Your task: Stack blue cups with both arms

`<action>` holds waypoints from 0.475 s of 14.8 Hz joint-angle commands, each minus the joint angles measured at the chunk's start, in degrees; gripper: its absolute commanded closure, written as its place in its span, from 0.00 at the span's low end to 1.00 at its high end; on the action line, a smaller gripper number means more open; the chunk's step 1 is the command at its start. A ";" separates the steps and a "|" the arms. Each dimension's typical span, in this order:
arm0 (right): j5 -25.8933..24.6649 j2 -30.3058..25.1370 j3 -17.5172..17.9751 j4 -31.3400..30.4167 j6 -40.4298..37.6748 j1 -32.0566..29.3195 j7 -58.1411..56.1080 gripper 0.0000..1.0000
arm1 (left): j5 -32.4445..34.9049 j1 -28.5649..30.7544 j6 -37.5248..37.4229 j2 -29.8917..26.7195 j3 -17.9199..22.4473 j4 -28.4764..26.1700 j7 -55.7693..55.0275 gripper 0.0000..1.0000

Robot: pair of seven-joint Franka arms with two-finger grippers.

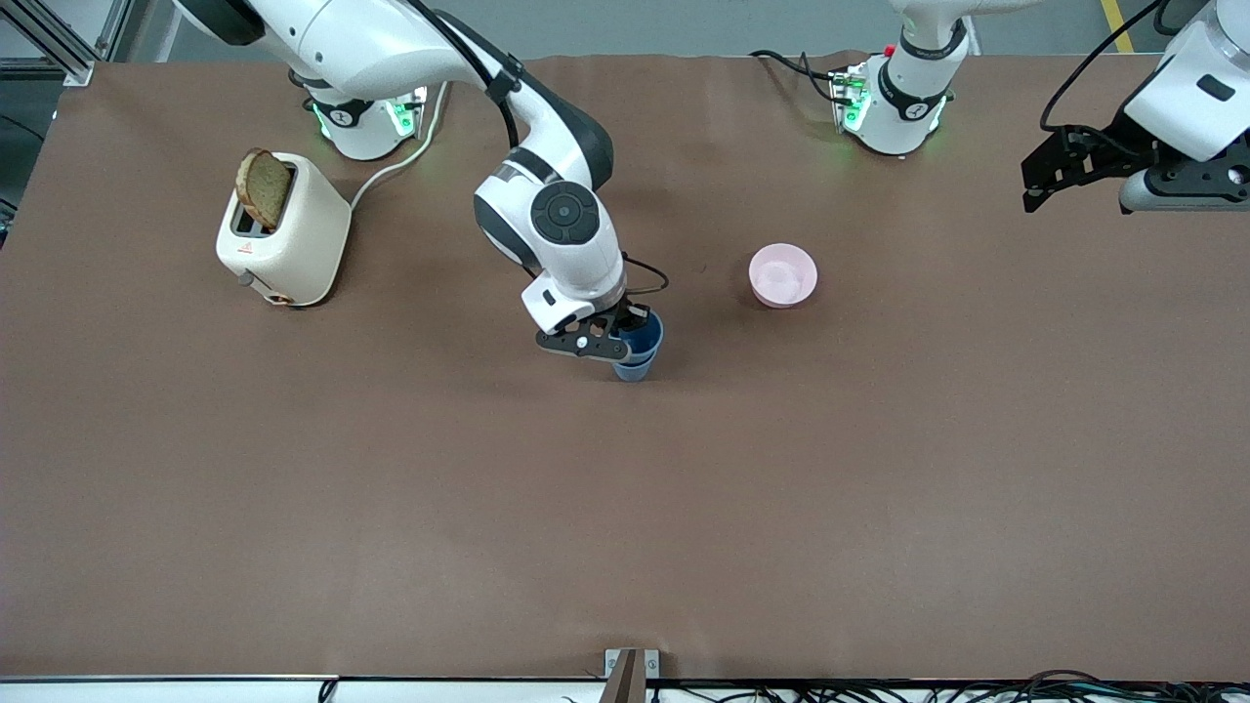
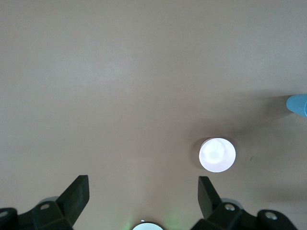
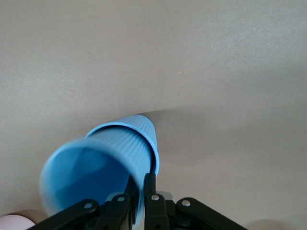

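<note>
The right gripper [image 1: 625, 337] has its jaws clamped on the rim of the nested blue cups [image 1: 638, 351] mid-bench, beside the pink bowl [image 1: 782, 274]; whether the base touches the bench is hidden. The left gripper [image 1: 1040, 186] waits high over its own end, jaws apart.

A cream toaster [image 1: 283, 230] stands toward the right arm's end of the table [image 1: 625, 508], a bread slice [image 1: 264, 188] upright in its slot. A pink bowl [image 1: 782, 275] sits upright, well apart from it.
</note>
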 commanded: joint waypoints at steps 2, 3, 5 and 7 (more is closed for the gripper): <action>-1.18 0.07 0.35 0.44 0.07 -0.54 1.60 0.73 | -0.79 0.45 0.16 -0.89 -0.03 -0.26 0.12 0.00; -1.18 -0.10 0.35 0.61 -0.19 -0.80 1.69 0.67 | -0.70 0.45 0.16 -0.89 -0.03 -0.26 0.21 0.00; -1.27 -2.29 0.35 0.70 -0.81 -2.03 1.51 0.29 | -0.70 0.45 0.33 -0.71 -0.03 -0.34 0.12 0.00; -1.27 -6.68 0.26 0.18 -1.42 -5.79 1.16 0.00 | -0.70 0.45 0.42 -0.54 -0.03 -0.26 0.12 0.00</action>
